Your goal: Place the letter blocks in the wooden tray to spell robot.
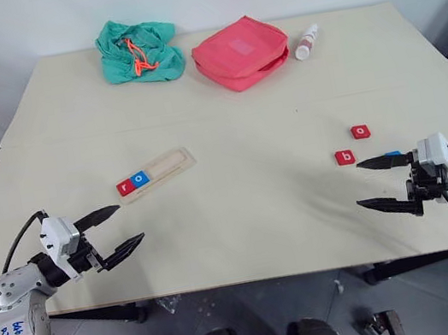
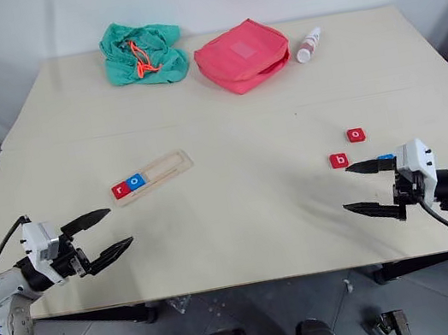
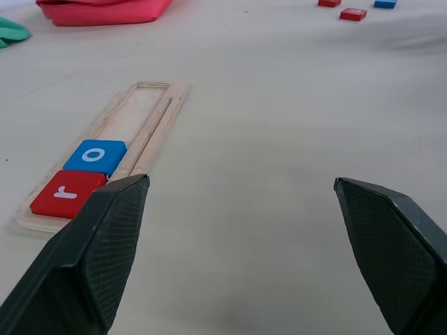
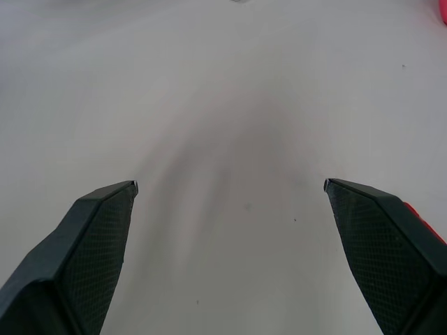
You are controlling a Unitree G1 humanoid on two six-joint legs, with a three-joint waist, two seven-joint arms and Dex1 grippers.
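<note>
The wooden tray (image 1: 170,165) lies left of the table's middle. A red "r" block (image 1: 126,186) and a blue "o" block (image 1: 141,179) sit side by side at its near-left end; the remainder of its groove (image 3: 150,98) is bare. On the right lie a red "b" block (image 1: 345,157), a red "o" block (image 1: 360,131) and a blue block (image 1: 393,155) partly hidden behind my right gripper's upper finger. My left gripper (image 1: 130,223) hovers open, near and left of the tray. My right gripper (image 1: 358,185) is open too, just on the near side of the loose blocks, holding nothing.
At the back of the table lie a green drawstring bag (image 1: 139,52), a large red pouch (image 1: 239,52) and a small white bottle (image 1: 306,42). The table's front edge (image 1: 253,282) runs just below both grippers.
</note>
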